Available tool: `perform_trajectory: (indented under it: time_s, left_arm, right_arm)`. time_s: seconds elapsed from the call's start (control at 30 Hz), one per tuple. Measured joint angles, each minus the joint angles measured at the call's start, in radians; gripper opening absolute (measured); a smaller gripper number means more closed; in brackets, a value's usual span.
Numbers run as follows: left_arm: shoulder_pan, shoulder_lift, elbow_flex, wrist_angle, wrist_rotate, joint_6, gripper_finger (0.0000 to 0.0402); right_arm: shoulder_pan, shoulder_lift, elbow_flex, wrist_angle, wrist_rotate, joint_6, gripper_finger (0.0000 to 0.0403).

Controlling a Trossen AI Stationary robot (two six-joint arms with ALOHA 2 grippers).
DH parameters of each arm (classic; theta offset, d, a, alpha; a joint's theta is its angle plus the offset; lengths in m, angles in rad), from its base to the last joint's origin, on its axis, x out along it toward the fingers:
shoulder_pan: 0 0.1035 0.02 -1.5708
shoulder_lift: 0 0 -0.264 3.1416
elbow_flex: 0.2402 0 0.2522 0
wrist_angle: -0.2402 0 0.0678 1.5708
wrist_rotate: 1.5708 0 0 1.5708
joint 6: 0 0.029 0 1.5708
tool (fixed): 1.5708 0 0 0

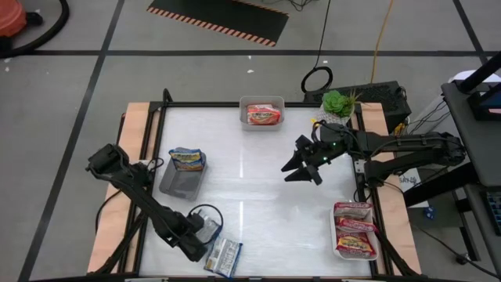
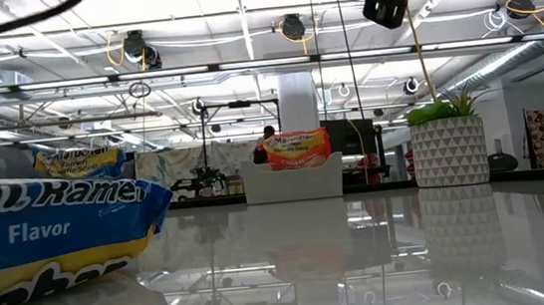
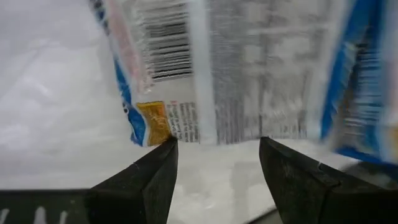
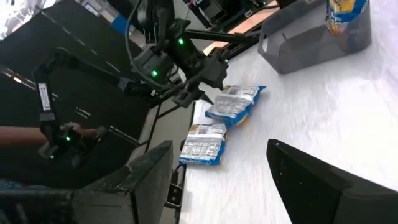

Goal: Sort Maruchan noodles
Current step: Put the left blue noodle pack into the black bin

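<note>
Two blue-silver noodle packets lie flat near the table's front edge: one (image 1: 225, 256) (image 4: 202, 144), and one (image 4: 234, 102) beside it under my left gripper. My left gripper (image 1: 205, 233) (image 3: 217, 155) points down, open, its fingertips just short of this packet's printed back (image 3: 249, 68); no touch shows. My right gripper (image 1: 301, 168) hangs open above the table's middle right, holding nothing. A blue packet (image 1: 188, 159) stands in the grey tray (image 1: 174, 184). An orange packet (image 1: 264, 114) lies in the far tray (image 1: 244, 117). Maroon packets (image 1: 354, 227) lie in the white tray (image 1: 374, 252).
A potted plant (image 1: 338, 103) stands at the far right corner, beside the right arm. The table's middle (image 1: 250, 196) is bare white surface. Wooden boards (image 1: 141, 125) run along the left and right edges.
</note>
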Motion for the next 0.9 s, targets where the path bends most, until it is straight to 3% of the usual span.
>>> perform_trajectory:
  time_s: [0.27,0.43,0.63,0.77,0.9]
  left_arm:
    - [-0.011,0.065,0.0,-0.004,0.067,0.03,0.023]
    - [-0.002,0.026,0.0,-0.014,0.158,0.017,0.023]
    - [-0.01,-0.079,0.0,-0.129,-0.002,0.03,0.023]
    - [-0.029,-0.088,0.0,-0.213,-0.062,0.149,0.023]
    - [-0.061,-0.075,0.0,-0.188,-0.092,0.29,0.023]
  right_arm:
    - [0.013,0.0,0.0,0.002,0.084,0.07,0.0254]
    - [0.033,0.0,0.0,0.008,0.136,0.11,0.0254]
    - [0.042,0.008,0.0,0.008,0.21,0.094,0.0254]
    - [0.042,0.016,0.0,0.015,0.232,0.092,0.0254]
    - [0.042,0.024,0.0,0.035,0.229,0.092,0.0254]
